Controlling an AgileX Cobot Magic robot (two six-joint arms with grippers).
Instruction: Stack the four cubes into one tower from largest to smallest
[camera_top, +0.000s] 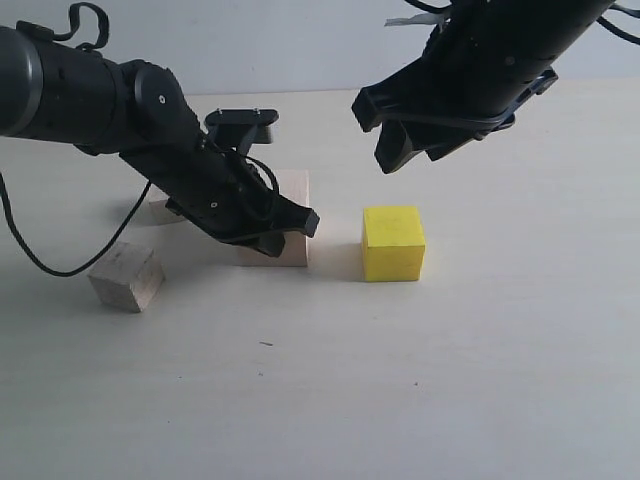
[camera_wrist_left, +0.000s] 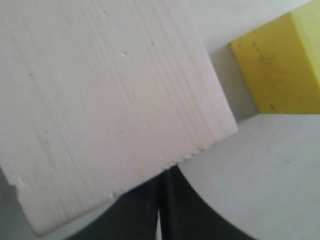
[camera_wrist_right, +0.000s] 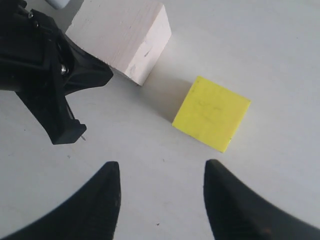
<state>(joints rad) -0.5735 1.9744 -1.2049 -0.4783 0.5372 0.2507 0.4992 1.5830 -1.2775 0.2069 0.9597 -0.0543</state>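
Fingers (camera_wrist_right: 100, 200) of right gripper (camera_wrist_right: 160, 172) spread, empty, nr yellow cube (camera_top: 393, 243); left gripper (camera_top: 300, 225) clenched by large wood cube (camera_top: 295, 192); nxt: lower, grasp yellow.

No stacking yet. Large pale wood cube (camera_top: 293, 192) flat, squarely set, partly hidden. Just right of it, apart: bright yellow cube (camera_top: 393, 243), mid-sized, flat. Well left and nearer: small pale wood cube (camera_top: 126, 277), turned cornerwise. Left and behind: second small pale wood cube (camera_top: 163, 209), mostly hidden.
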